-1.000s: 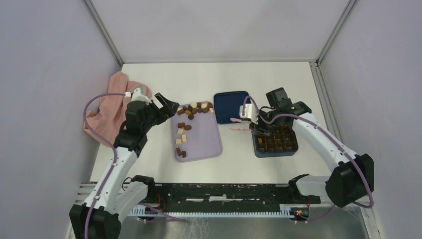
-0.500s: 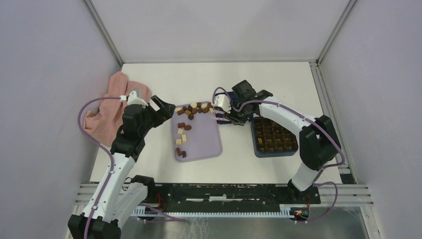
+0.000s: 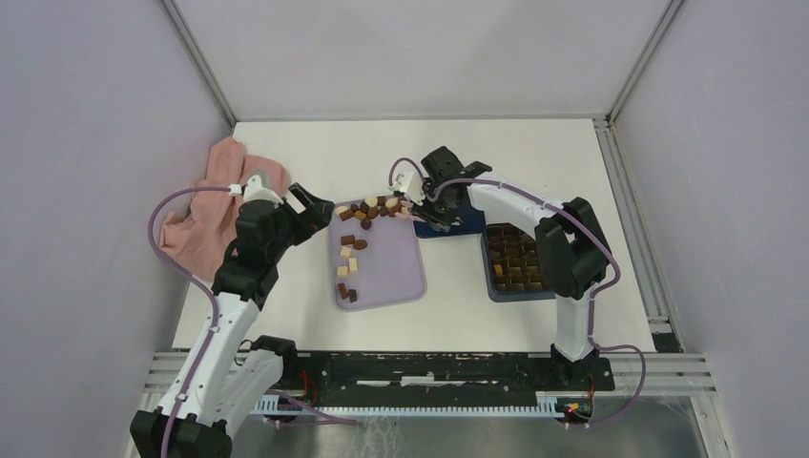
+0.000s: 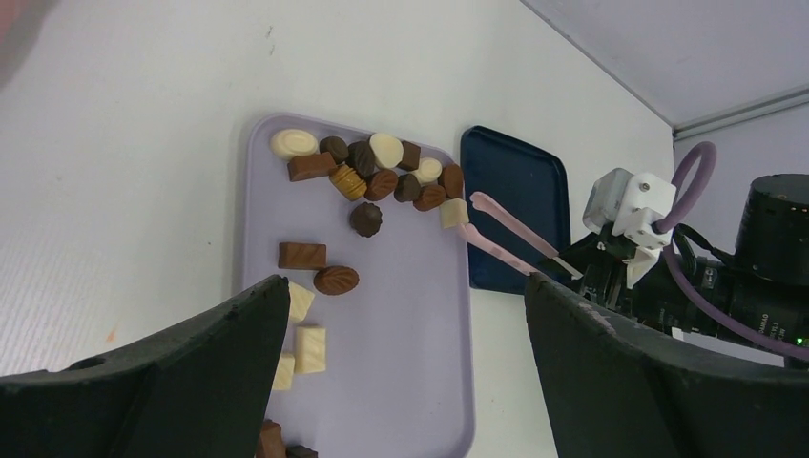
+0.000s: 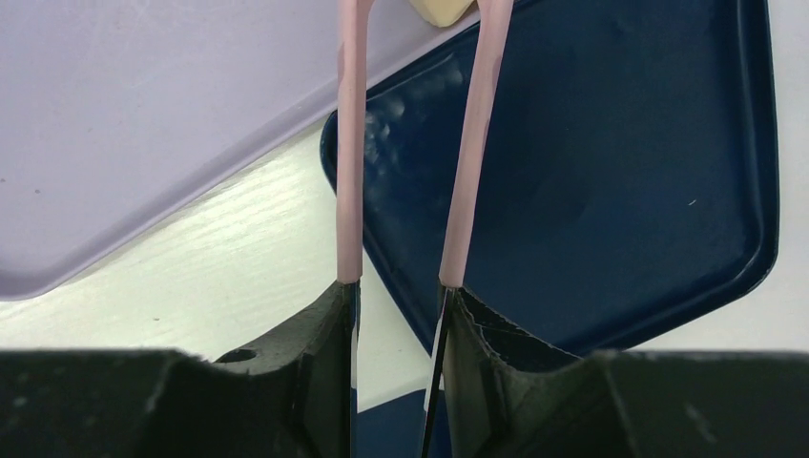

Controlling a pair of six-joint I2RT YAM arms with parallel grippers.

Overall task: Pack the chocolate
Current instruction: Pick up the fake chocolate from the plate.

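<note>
Tongs (image 4: 510, 234) sit clamped in my right jaws, tips just at the cream piece (image 4: 453, 212) on the lilac tray (image 4: 420, 363) corner beside the blue lid (image 4: 515, 191), so I'd set one tip either side, squeeze gently, then lift straight up toward the box (image 3: 527, 296). Left jaws hang wide apart over the tray, holding nothing. Counting now: roughly twenty-one pieces of chocolate (image 4: 380, 183) loose on the tray, just one in the box that I can see, one tray, one lid, one box on the surface.
</note>
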